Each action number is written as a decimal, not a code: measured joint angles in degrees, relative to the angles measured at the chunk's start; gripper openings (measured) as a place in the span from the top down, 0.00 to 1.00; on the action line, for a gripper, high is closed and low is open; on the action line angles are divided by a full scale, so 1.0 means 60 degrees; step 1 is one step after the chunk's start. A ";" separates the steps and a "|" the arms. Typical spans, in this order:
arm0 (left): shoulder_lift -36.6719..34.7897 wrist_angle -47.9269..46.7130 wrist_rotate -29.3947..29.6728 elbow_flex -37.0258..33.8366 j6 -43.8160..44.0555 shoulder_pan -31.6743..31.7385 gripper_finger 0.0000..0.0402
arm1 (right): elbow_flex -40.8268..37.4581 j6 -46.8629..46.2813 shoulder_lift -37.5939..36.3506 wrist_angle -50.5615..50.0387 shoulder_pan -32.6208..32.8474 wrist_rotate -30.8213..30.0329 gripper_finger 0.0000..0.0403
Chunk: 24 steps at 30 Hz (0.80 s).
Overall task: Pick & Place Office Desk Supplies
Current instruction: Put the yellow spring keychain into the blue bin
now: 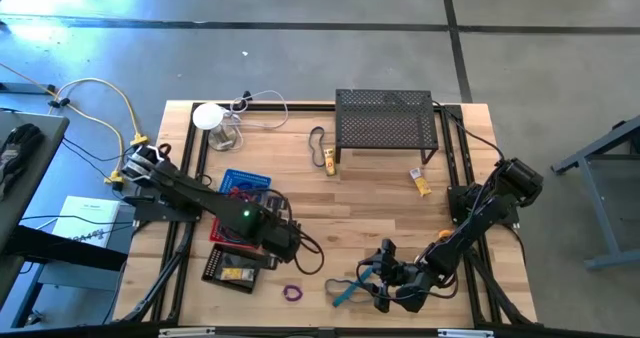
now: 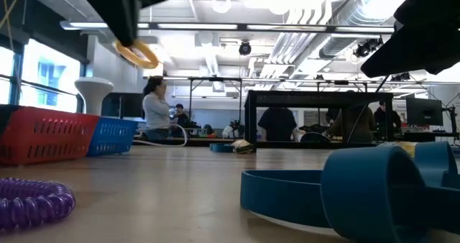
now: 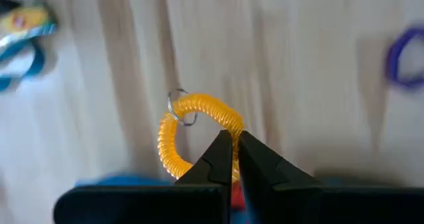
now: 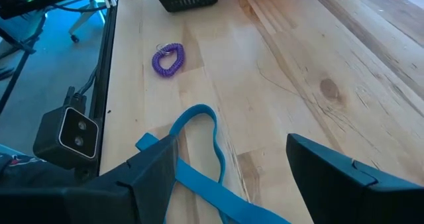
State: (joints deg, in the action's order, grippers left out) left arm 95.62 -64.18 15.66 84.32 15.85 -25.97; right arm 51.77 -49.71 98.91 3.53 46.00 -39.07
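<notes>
Over the near-left part of the worktop [image 1: 400, 208], I have the left end effector [image 3: 233, 144] clamped on the orange coil ring [image 3: 192, 128], its two dark fingertips pinched together on the ring's near edge. In the low view the ring hangs clear of the wood, lifted well above the surface, and the left wrist view shows a small metal split ring at one end of the coil. In the high view that arm reaches in from the left edge, its tip just right of the red basket [image 2: 43, 131] and blue basket [image 2: 111, 135] and above the black tray [image 1: 235, 266].

The purple coil ring [image 1: 292, 293] lies flat on the wood near the front edge, between my two arms, and nothing touches it.

Near the front right, the right end effector [image 4: 228, 168] hovers with its fingers spread wide apart over the blue elastic loop [image 4: 199, 151]. One finger sits over the loop's left strand, but I cannot tell whether it is touching it. The loop rests twisted on the worktop, its band standing on edge.

Farther back, the black mesh shelf [image 1: 386, 123] stands at the far middle. A black elastic loop [image 1: 317, 143] and a yellow-and-white tube [image 1: 329, 161] lie just left of it, and a second yellow-and-white tube [image 1: 421, 181] lies near its right front leg. The white round device [image 1: 209, 116] with its cable sits at the far left.
</notes>
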 joint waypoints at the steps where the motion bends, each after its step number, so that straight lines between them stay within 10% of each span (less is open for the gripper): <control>1: -0.0046 -0.0490 0.0020 0.0125 0.0004 0.0026 0.99 | 0.0000 0.0000 0.0000 0.0000 0.0000 0.0000 0.33; 9: -0.1305 -0.3212 0.0346 0.0130 0.1244 0.0354 0.99 | 0.0000 -0.0278 0.0000 0.0007 0.0054 0.0020 0.33; 24: -0.5297 -0.1270 0.0019 -0.3734 0.1664 0.1314 0.99 | 0.0000 -0.1248 0.0000 0.0015 0.0591 -0.0621 0.33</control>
State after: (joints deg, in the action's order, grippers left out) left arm 63.84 -71.80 15.77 61.91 25.83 -18.08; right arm 51.77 -57.20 98.91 3.62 49.54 -42.80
